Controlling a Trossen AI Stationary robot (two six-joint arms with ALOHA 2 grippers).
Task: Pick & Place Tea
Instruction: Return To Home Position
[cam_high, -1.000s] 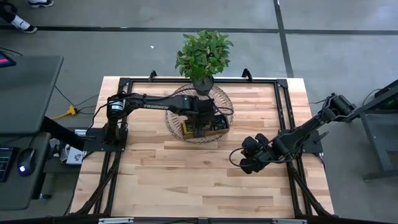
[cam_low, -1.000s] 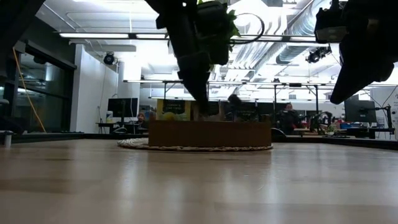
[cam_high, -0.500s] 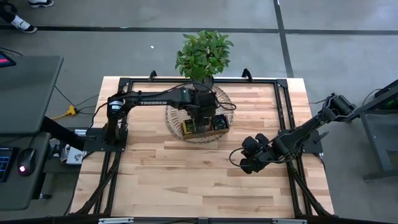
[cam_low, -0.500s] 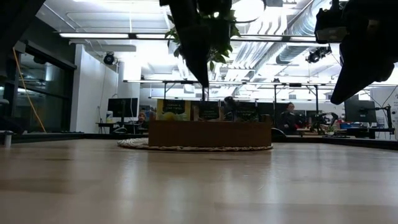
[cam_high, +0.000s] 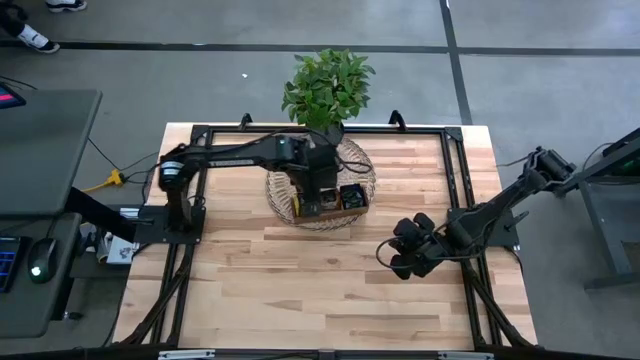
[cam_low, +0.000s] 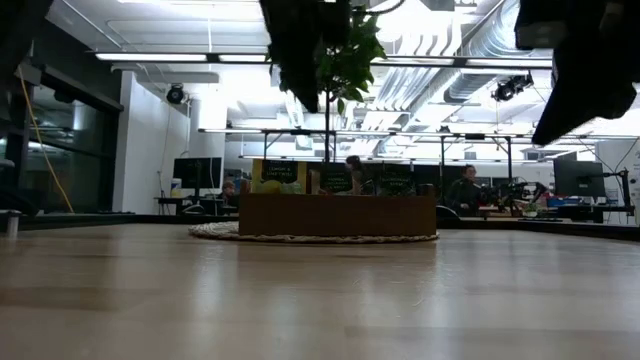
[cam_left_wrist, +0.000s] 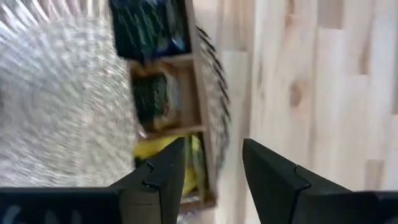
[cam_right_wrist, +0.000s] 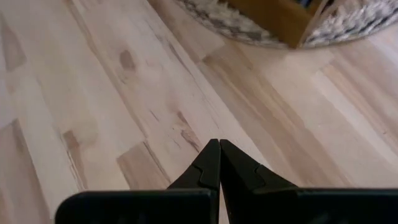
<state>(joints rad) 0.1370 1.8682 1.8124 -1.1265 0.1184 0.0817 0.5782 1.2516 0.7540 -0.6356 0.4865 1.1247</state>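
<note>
A brown wooden tray rests on a round woven mat at the table's far middle. Tea sachets stand upright in its compartments: yellow ones, green ones and dark blue ones. In the low view their tops stick up above the tray's wall. My left gripper hangs open above the tray, pointing steeply down, with nothing between its fingers. My right gripper is shut and holds nothing, over bare wood at the table's right.
A potted plant stands at the mat's far edge, close behind my left arm. A black frame runs around the table's edges. Bare wood lies between the mat and the near edge.
My left gripper has risen straight out of the tray and now hangs well clear above it. The sachets in the tray stand where they were. My right gripper has kept its place.
</note>
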